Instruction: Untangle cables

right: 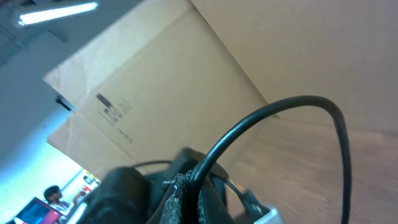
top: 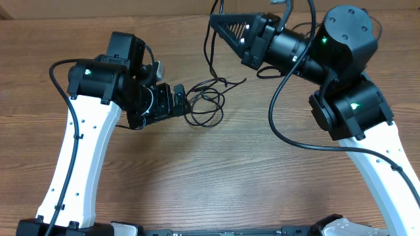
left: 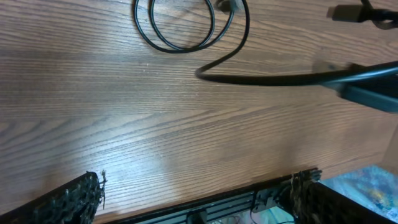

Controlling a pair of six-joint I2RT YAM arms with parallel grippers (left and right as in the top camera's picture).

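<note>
Two thin black cables (top: 205, 105) lie in a loose tangle of loops near the middle of a wooden table (top: 197, 177), whose brown grain runs side to side and catches a pale sheen of light on the near part. The left gripper (top: 172, 101) is held well above the table, just beside the left edge of the tangle, with its fingers (left: 74, 199) spread wide apart and nothing between them; its wrist view looks across bare wood to two rounded loops of cord at the far end. The right gripper (top: 216, 23) is raised over the back of the table, its fingers pressed together on one strand of the cables, which drops from the tip down to the pile. In the right wrist view that strand rises from between the closed fingers and arcs over to the right. A flattened cardboard box (right: 186, 74) with a small printed label stands behind the table like a wall, and the same cardboard shows along the table's far edge from overhead. Beyond it a strip light (right: 59, 12) glows on the ceiling, and a person (right: 53, 194) sits far off in the room, too small to make out further.
</note>
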